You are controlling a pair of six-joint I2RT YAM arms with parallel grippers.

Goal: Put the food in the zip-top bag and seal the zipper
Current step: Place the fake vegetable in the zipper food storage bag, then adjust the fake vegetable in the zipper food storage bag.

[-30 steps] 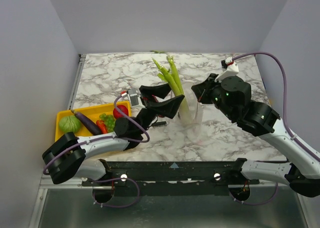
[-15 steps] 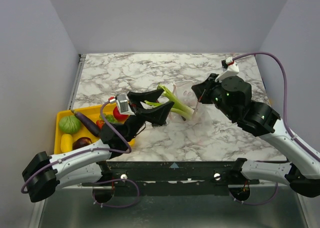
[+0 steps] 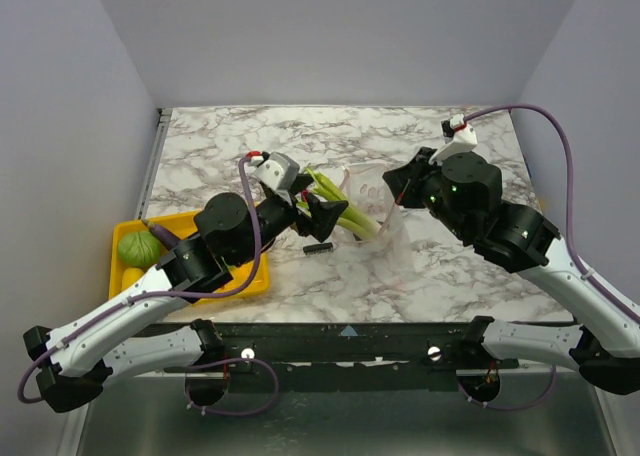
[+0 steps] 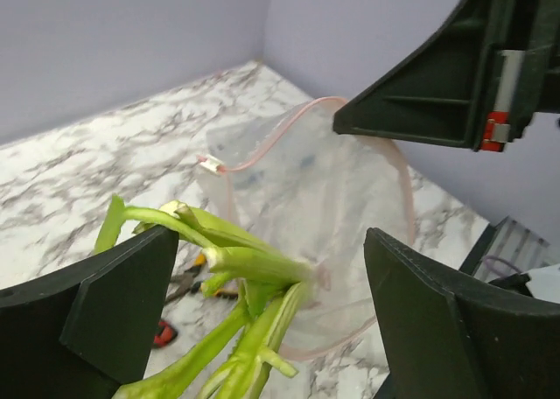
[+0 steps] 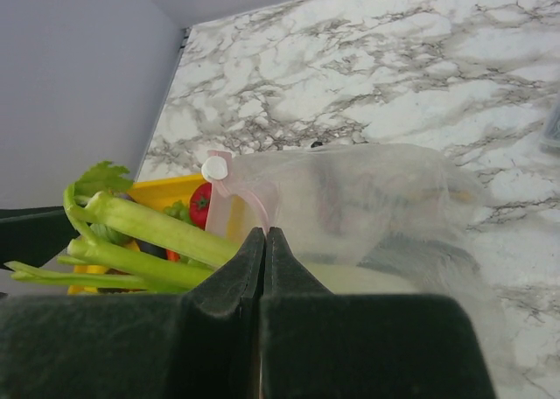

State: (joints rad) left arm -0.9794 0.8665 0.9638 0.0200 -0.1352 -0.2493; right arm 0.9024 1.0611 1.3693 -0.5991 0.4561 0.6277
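The clear zip-top bag [image 3: 375, 211] stands in mid-table, its mouth facing left. My right gripper [image 3: 393, 188] is shut on the pinkish zipper strip [image 5: 254, 205] at the rim and holds the mouth up. The long green celery [image 3: 345, 208] lies tilted with its stalk end inside the bag mouth [image 4: 289, 276] and its leafy end sticking out left. My left gripper [image 3: 318, 214] is open, with its fingers [image 4: 114, 311] wide apart on either side of the celery [image 4: 254, 263]. The red tomato [image 5: 203, 205] and green grapes [image 5: 179, 211] lie in the yellow tray [image 3: 225, 221].
The yellow tray sits at the left front edge under my left arm, with a green fruit [image 3: 138, 248] in it. Yellow-handled pliers [image 4: 188, 281] and a red knife [image 4: 162, 333] lie on the marble under the celery. A small black object [image 3: 318, 247] lies beside the bag.
My left arm swung the celery down from upright and pushed its stalk end into the bag mouth, then opened around it. The right gripper has kept hold of the rim.
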